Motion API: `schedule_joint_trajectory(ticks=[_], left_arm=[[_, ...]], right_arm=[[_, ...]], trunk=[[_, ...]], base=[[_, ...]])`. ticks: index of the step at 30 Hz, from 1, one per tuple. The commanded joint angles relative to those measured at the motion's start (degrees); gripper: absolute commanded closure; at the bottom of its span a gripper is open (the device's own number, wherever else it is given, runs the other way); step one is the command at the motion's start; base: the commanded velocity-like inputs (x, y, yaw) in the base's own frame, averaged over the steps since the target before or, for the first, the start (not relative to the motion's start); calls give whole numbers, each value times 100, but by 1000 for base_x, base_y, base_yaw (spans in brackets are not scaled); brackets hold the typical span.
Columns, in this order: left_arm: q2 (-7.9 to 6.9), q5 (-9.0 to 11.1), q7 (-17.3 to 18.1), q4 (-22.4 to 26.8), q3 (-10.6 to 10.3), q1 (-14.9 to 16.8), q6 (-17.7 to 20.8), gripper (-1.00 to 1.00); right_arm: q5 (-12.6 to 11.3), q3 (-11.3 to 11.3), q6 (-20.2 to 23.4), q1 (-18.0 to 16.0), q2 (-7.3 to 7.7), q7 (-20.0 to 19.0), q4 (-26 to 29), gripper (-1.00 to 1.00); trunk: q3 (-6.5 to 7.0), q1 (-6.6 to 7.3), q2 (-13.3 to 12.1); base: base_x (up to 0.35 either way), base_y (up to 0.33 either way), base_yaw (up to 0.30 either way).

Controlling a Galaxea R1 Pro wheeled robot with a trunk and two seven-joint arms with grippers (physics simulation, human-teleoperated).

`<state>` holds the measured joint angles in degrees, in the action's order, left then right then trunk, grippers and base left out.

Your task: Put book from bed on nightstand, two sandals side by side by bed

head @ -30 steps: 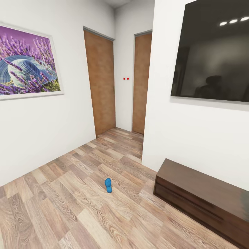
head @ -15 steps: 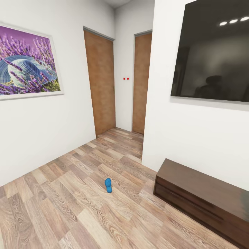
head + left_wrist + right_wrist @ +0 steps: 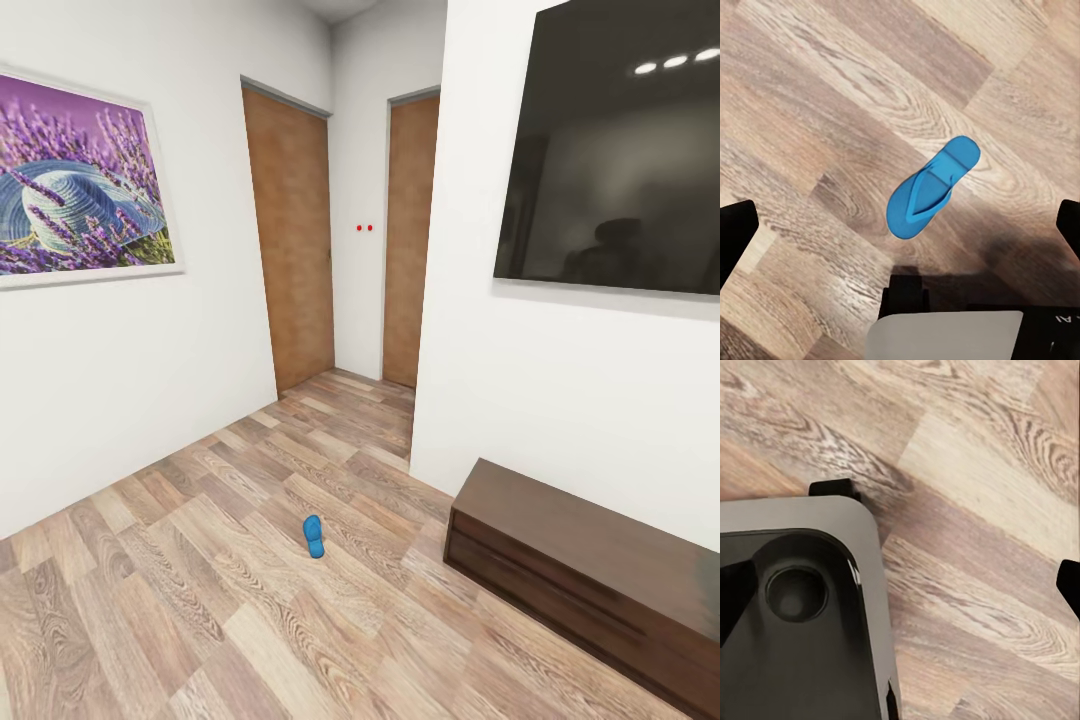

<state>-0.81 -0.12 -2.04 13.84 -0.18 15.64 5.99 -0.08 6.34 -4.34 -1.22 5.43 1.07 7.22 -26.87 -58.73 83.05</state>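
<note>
A bright blue sandal [image 3: 314, 536] lies on the wood-plank floor a short way ahead, left of the low bench cabinet. In the left wrist view a blue sandal [image 3: 932, 187] lies flat on the planks, sole down and strap up, below my left gripper [image 3: 900, 232]. That gripper is open, its dark fingertips [image 3: 735, 240] wide apart at the frame's edges and holding nothing. My right gripper [image 3: 900, 592] is also open over bare floor, beside my own base. The book, the bed and the nightstand are out of view.
A long low dark bench cabinet [image 3: 590, 570] stands against the right wall under a black wall screen [image 3: 620, 150]. Two brown doors [image 3: 290, 240] close a short recess ahead. A lavender picture [image 3: 80, 180] hangs on the left wall. My grey base [image 3: 795, 607] sits under the arms.
</note>
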Motion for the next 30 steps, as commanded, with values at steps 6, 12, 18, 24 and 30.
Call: schedule_joint_trajectory(ticks=[6, 12, 18, 24, 30], left_arm=[[1, 2, -7, 13, -5, 0, 34, -100], [-4, 3, -5, 13, -6, 0, 22, -100], [-6, -1, -6, 13, -8, -1, -42, -100], [-2, -4, -6, 13, -3, 0, -70, -100], [0, -5, -11, 13, -1, -1, -82, -100]], right_arm=[[-1, 85, -2, -143, 20, 26, 38, -100], [-1, 98, -11, -183, 25, 37, 45, -100], [-2, 102, -33, -197, 27, 35, 43, -100], [-7, 103, -47, -201, 25, 34, 40, -100], [-8, 104, -51, -203, 21, 33, 40, -100]], trunk=[[-6, 0, 3], [-6, 0, 3], [-6, 0, 3], [-6, 0, 3], [-6, 0, 3]], base=[[0, 0, 0], [0, 0, 0], [0, 0, 0], [1, 5, 0], [18, 45, 0]])
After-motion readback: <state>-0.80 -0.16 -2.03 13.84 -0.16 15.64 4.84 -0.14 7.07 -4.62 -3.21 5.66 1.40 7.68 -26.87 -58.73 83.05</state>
